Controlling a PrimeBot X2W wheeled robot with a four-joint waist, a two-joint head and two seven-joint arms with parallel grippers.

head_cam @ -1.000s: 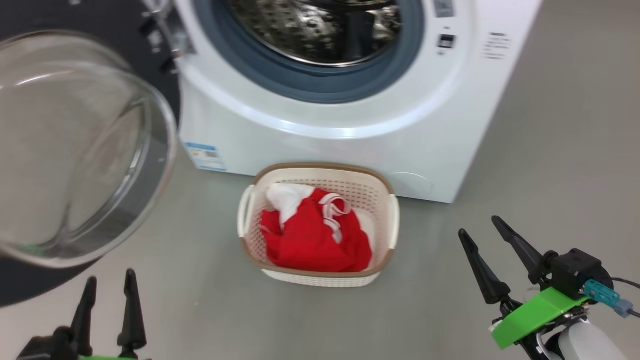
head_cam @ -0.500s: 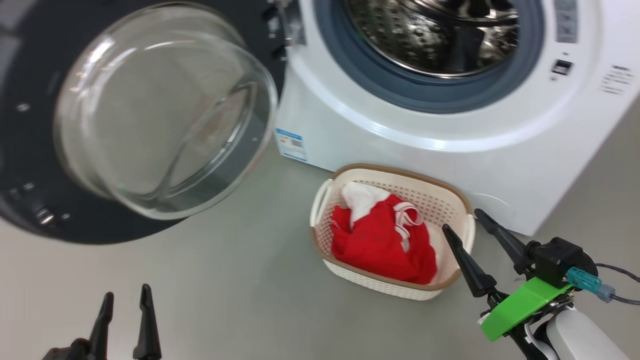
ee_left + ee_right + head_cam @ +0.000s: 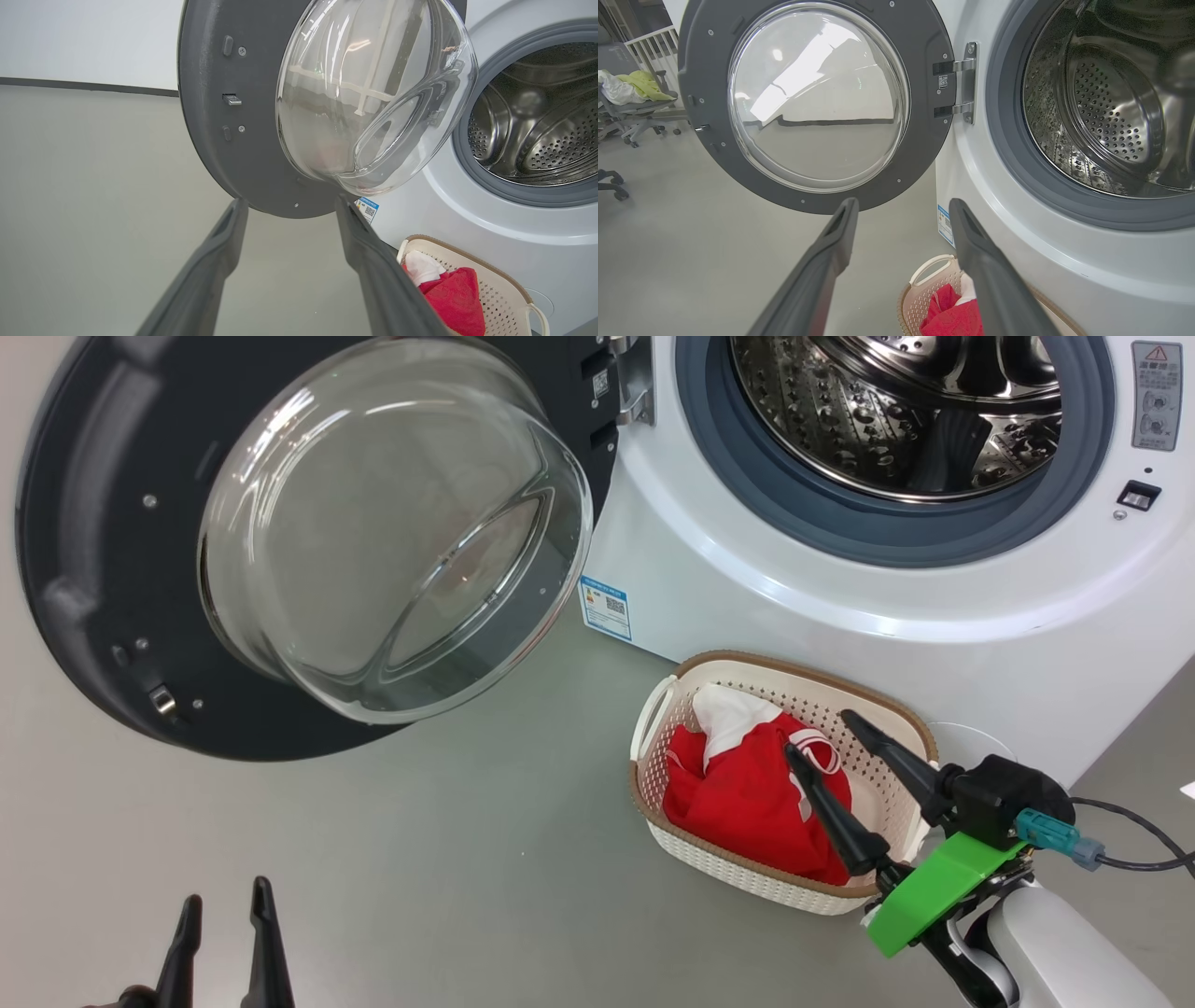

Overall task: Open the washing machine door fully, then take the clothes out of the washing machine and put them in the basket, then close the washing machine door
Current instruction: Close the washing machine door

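Note:
The washing machine door stands swung wide open to the left of the white washing machine, whose steel drum looks bare. The red and white clothes lie in the cream basket on the floor in front of the machine. My right gripper is open and hovers over the basket's right side, holding nothing. My left gripper is open at the lower left, below the door.
Grey floor stretches left of the basket under the door. A blue label is on the machine's lower front. In the right wrist view, an office chair with yellow and white cloth stands far left by a white rail.
The head camera has turned left and up, so the door, machine and basket have slid right in the view. My right gripper now overlaps the basket. Both grippers remain open.

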